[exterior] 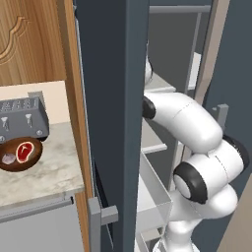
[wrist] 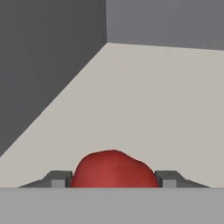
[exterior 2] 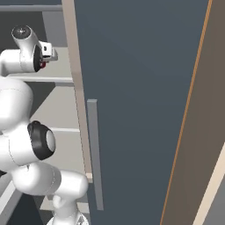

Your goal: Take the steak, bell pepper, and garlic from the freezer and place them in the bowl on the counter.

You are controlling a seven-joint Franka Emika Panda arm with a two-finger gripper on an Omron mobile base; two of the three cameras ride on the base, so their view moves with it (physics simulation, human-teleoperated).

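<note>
Deep inside the freezer (exterior: 113,98), hand (wrist: 113,183) clamped around the bell pepper (wrist: 113,169) on a shelf (wrist: 144,100) (steak (exterior: 24,150) already in the bowl (exterior: 12,165)), ready for lifting out.

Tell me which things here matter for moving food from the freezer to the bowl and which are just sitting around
Part of the job:
- rounded red bell pepper, between the tool fingers
- flat red steak and pale garlic bulb, in the round dark brown bowl
- dark blue-grey freezer
- beige marbled counter

Just lying about:
- grey toaster
</note>
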